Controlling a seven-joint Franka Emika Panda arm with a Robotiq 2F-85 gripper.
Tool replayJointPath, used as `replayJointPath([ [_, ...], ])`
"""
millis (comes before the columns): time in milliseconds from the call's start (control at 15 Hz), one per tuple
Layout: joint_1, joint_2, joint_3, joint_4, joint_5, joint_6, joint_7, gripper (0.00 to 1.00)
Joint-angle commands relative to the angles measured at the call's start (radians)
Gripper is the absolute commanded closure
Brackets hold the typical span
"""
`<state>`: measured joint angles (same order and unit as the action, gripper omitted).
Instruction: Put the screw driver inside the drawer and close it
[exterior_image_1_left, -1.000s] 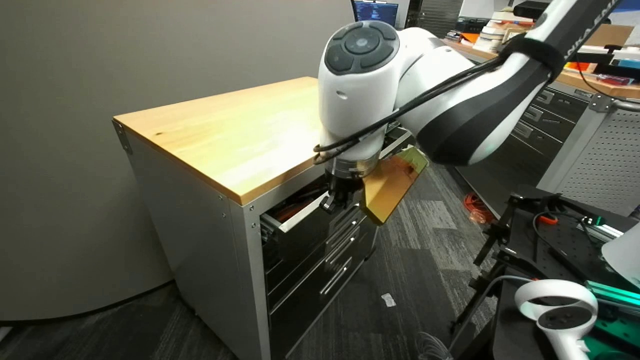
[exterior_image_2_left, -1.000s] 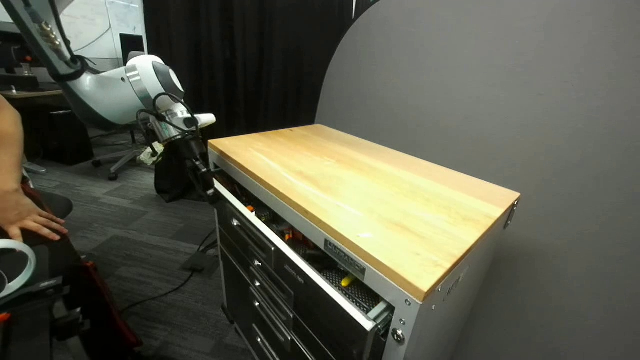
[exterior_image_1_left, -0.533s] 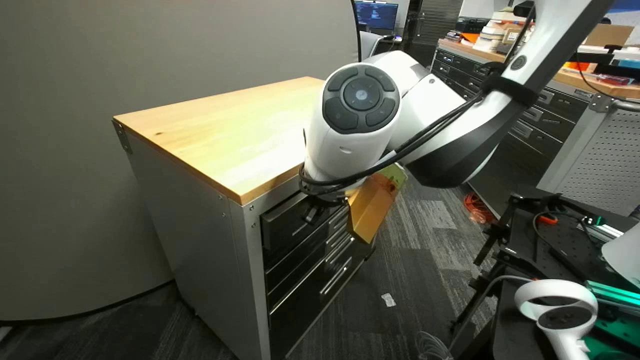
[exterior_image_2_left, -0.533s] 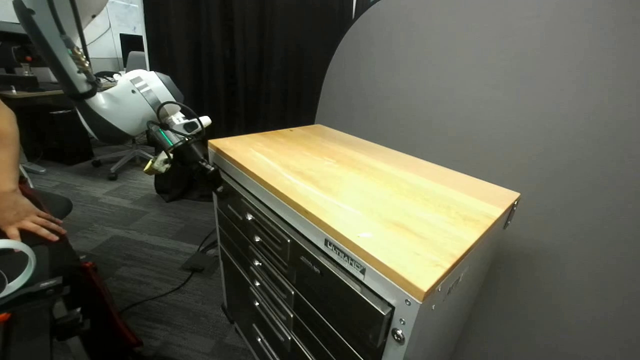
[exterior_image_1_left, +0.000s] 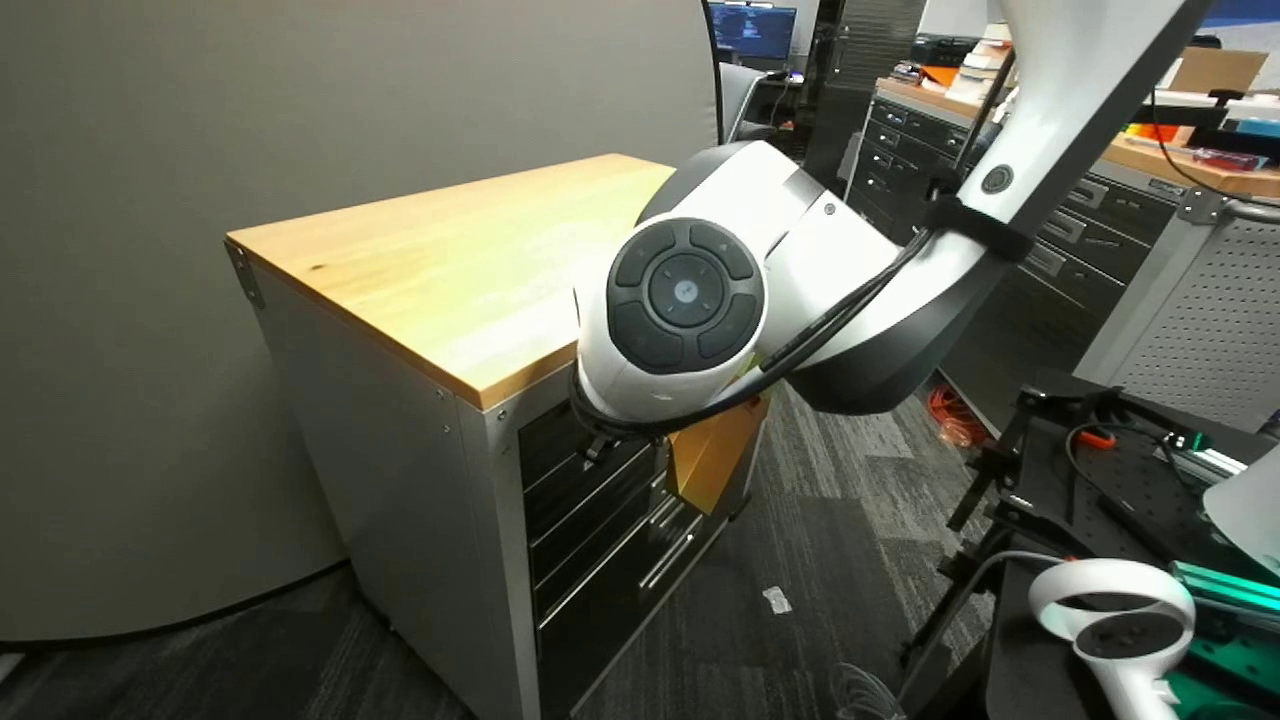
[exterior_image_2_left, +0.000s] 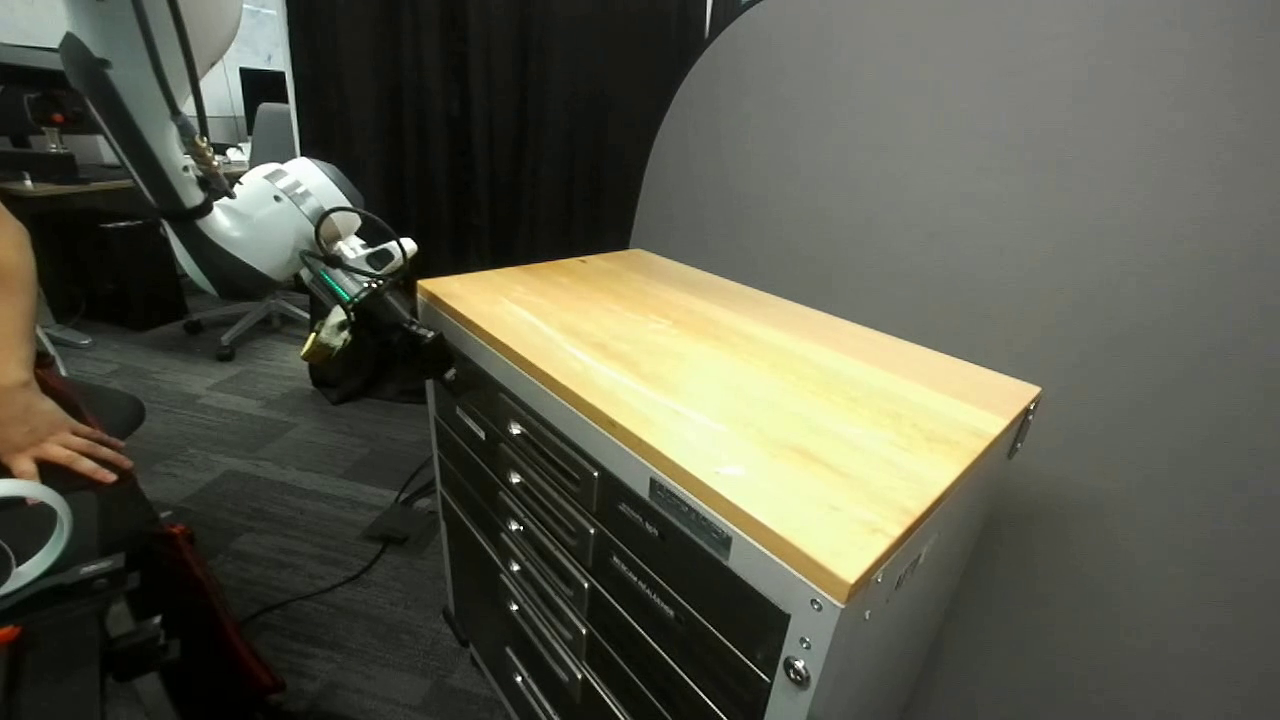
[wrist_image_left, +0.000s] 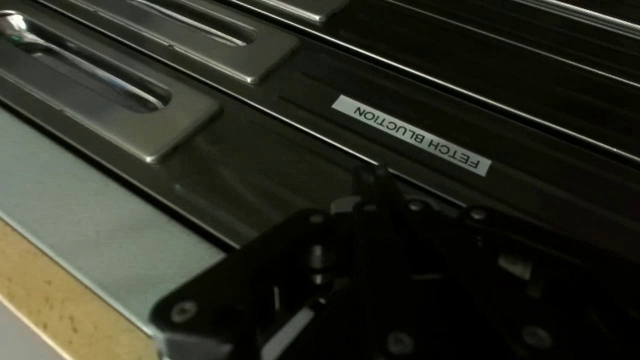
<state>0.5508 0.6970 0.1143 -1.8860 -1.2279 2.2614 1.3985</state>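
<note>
The drawer (exterior_image_2_left: 700, 575) is the uppermost one of the grey wood-topped cabinet. Its dark front sits flush with the frame in both exterior views (exterior_image_1_left: 545, 445), so it is shut. In the wrist view its front (wrist_image_left: 270, 160) fills the middle, beside the light-grey frame. My gripper (wrist_image_left: 370, 172) is shut, fingertips together with nothing visible between them. The tips are at the drawer front, near one end of it; I cannot tell whether they touch. In the exterior views the gripper tips (exterior_image_2_left: 448, 374) (exterior_image_1_left: 597, 450) are just below the wooden top's edge. The screw driver is not in view.
The wooden top (exterior_image_2_left: 700, 390) overhangs just above the gripper. Lower drawers (exterior_image_2_left: 560, 590) with metal handles lie below. A black cart with a white controller (exterior_image_1_left: 1120, 620) stands in front. A person's hand (exterior_image_2_left: 60, 440) rests at the far left. A yellow-orange piece (exterior_image_1_left: 715, 455) hangs from the wrist.
The drawer stood partly open a second ago with tools showing inside; it has slid into the cabinet and is shut. My gripper has moved with it toward the cabinet, tilting on the way.
</note>
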Motion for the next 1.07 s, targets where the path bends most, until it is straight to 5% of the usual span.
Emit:
replayJointPath([
  [0,-0.086,-0.001,0.075,0.015,0.076,0.001,-0.125,0.67],
  [400,-0.307,-0.212,0.224,-0.167,0.506,-0.025,-0.539,0.19],
  [533,-0.318,-0.301,0.207,-0.195,0.682,-0.047,-0.677,0.04],
  [867,-0.337,-0.504,0.146,-0.169,1.053,-0.198,-0.961,0.00],
  [933,-0.284,-0.416,0.116,-0.153,0.968,-0.143,-0.888,0.00],
  [1000,-0.296,-0.455,0.116,-0.151,1.011,-0.172,-0.921,0.00],
])
